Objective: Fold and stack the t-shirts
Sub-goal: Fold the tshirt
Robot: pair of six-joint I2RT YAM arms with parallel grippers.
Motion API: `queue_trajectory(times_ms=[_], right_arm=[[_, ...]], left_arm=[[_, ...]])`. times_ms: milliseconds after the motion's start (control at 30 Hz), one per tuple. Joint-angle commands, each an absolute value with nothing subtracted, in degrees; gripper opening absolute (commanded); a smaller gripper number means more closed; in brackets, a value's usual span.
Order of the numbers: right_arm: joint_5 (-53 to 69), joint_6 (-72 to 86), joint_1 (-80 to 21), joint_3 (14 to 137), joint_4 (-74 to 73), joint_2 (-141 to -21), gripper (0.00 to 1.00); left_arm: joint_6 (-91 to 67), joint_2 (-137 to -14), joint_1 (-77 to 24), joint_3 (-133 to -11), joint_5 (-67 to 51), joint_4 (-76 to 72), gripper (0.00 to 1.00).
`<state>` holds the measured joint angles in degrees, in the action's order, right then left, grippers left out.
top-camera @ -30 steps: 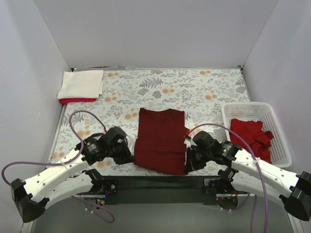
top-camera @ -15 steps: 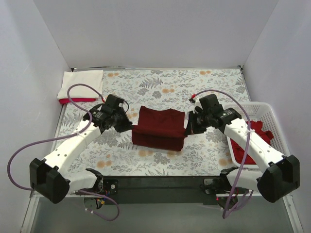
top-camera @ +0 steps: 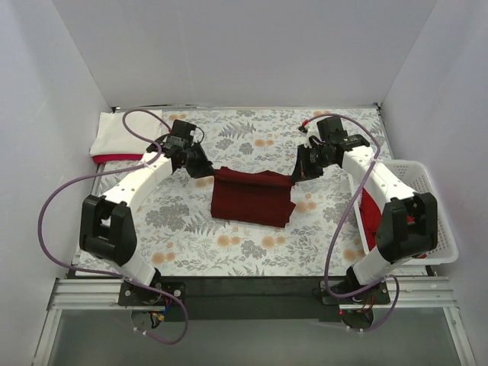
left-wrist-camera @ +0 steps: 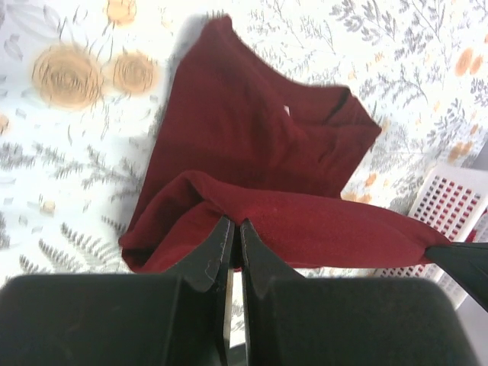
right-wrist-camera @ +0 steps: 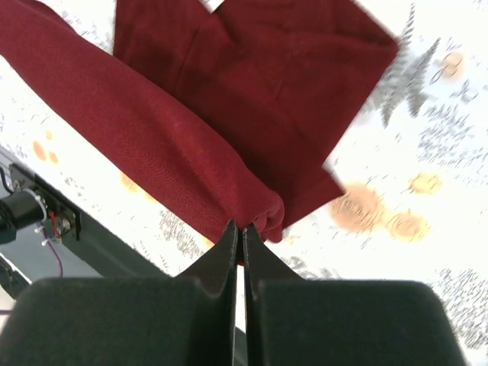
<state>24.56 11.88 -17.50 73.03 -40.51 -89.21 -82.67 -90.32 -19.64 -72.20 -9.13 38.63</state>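
My left end effector (left-wrist-camera: 231, 225) is pinched down to a sliver on the left corner of the maroon t-shirt (top-camera: 252, 200). My right end effector (right-wrist-camera: 238, 227) is closed the same way on the shirt's right corner. Between the two, the lifted edge hangs as a rolled band above the flat half of the shirt, which lies mid-table with its collar towards the far side.

My count is two end effectors, both holding cloth, and one maroon shirt under fold. There is one small stack in the far left corner of the table (top-camera: 252, 255), made of two pieces. It has a folded cream-white t-shirt (top-camera: 126, 131) on top and a bright red t-shirt (top-camera: 114, 158) showing as a strip beneath its near edge. One white basket (top-camera: 438, 221) stands at the right edge with red cloth (top-camera: 368, 217) in it. My right arm covers much of it, so I cannot tell how many shirts it contains.

A second ago the maroon shirt lay flat at full length, and both end effectors were at its near hem close to the arm bases. Half a second ago they had carried that hem to about mid-shirt. Now they are further back, level with the collar end, so the shirt is roughly halved from front to back. The stack and the basket have not moved.
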Motion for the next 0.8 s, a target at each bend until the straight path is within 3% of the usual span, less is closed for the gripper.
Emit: queue_trajectory(times_ms=[0, 467, 533, 567, 633, 667, 767], right_arm=[[24.79, 8.88, -15.30, 77.25, -40.96, -94.37, 0.01], [24.70, 9.93, -12.57, 81.12, -29.90, -108.89, 0.04], [24.09, 10.19, -12.57, 81.12, -28.57, -109.33, 0.12], [23.47, 10.80, -12.57, 80.95, -27.17, -109.25, 0.19], [21.97, 11.77, -12.57, 78.15, -23.92, -106.27, 0.25], [21.45, 12.39, -12.57, 76.31, -21.47, -102.52, 0.36], [17.76, 14.06, -12.66, 70.24, -15.31, -94.70, 0.52]], left_arm=[[-80.60, -94.03, -17.32, -76.28, -9.67, 34.99, 0.00], [-81.21, -110.47, -15.82, -80.69, -8.26, 28.83, 0.00], [-81.47, -111.09, -15.73, -80.68, -7.74, 28.48, 0.08], [-81.65, -111.27, -15.73, -80.86, -7.56, 28.48, 0.21], [-81.91, -110.05, -15.65, -80.60, -7.03, 28.21, 0.31], [-81.83, -109.26, -15.64, -80.16, -6.94, 27.86, 0.42], [-81.65, -103.55, -15.64, -77.62, -5.19, 26.90, 0.57]])
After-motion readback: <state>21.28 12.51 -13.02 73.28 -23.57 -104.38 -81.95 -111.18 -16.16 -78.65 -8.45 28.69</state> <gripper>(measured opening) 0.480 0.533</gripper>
